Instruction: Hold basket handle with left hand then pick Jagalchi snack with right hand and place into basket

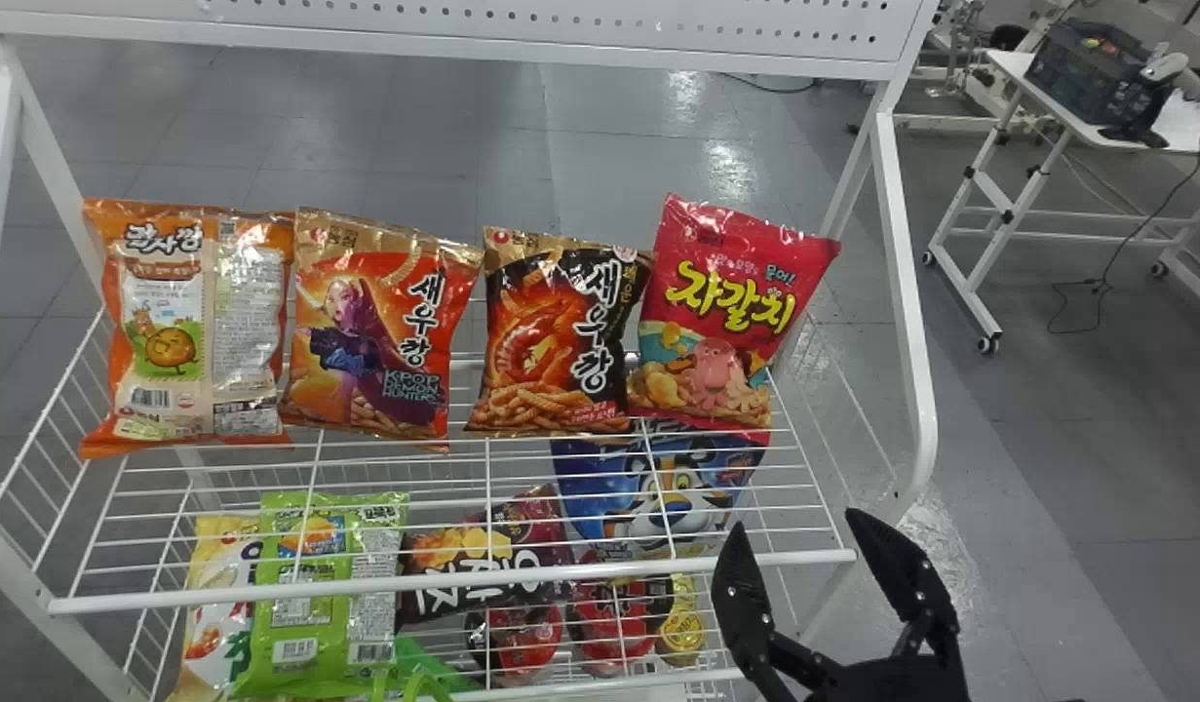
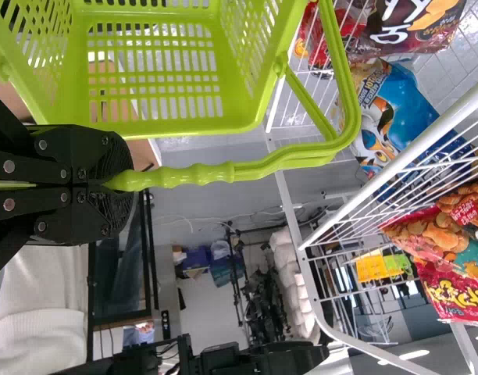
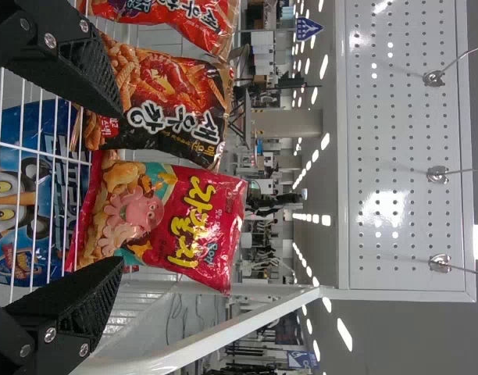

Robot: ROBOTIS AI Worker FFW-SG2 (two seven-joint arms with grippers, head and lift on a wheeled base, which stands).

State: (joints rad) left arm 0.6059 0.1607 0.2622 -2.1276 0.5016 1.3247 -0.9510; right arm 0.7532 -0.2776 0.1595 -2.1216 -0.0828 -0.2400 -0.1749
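Note:
My right gripper stands open in front of the shelf's right end, lower and nearer than the red Jagalchi snack, which leans upright at the right end of the top row. In the right wrist view the Jagalchi snack lies beyond the parted fingers of the right gripper, not touched by them. The left wrist view has the left gripper shut on the handle of the green basket. Part of the green handle pokes in at the head view's bottom edge.
Three other snack bags, the nearest a black one, stand left of the Jagalchi snack. The wire shelf's white front bar crosses before them, with more packs below. A white post rises at the right.

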